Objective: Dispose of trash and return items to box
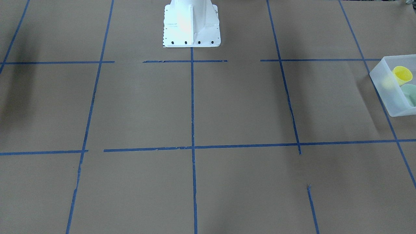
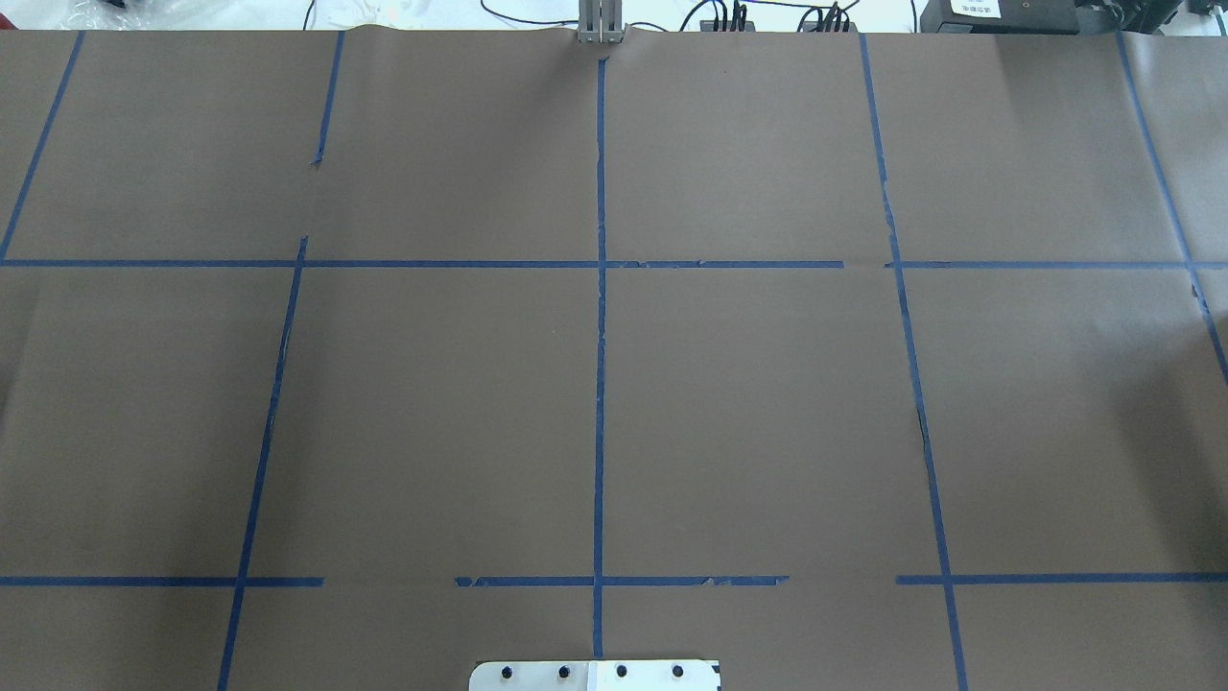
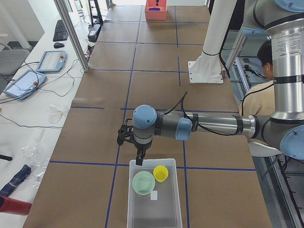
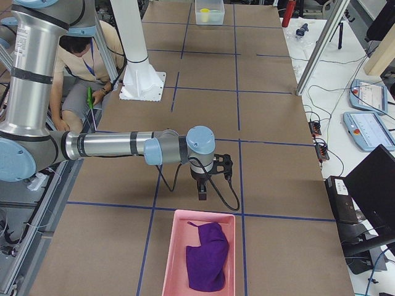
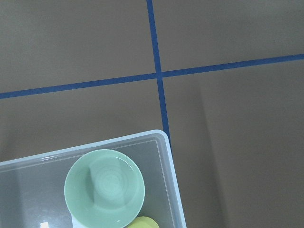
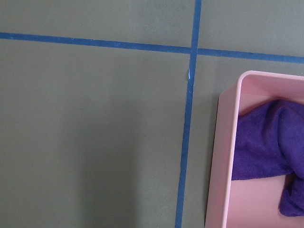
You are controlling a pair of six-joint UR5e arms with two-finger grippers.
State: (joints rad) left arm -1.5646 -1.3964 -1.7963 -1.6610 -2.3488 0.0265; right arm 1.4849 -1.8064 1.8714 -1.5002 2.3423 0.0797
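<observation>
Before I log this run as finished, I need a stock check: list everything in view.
cup: 1, bright yellow, inside the box.
bowl: 1, mint green, in the box beside the cup.
box: 1, translucent white, table's end on robot's left.
bin: 1, pink, opposite end.
cloth: 1, purple, in the bin.
table: 1, brown paper, blue tape grid.
pedestal: 1, white, robot-side edge.
operator: 1, tan shirt, behind pedestal.
left gripper: 1, dark, beside box; opening unclear.
right gripper: 1, dark, beside bin; opening unclear.
</observation>
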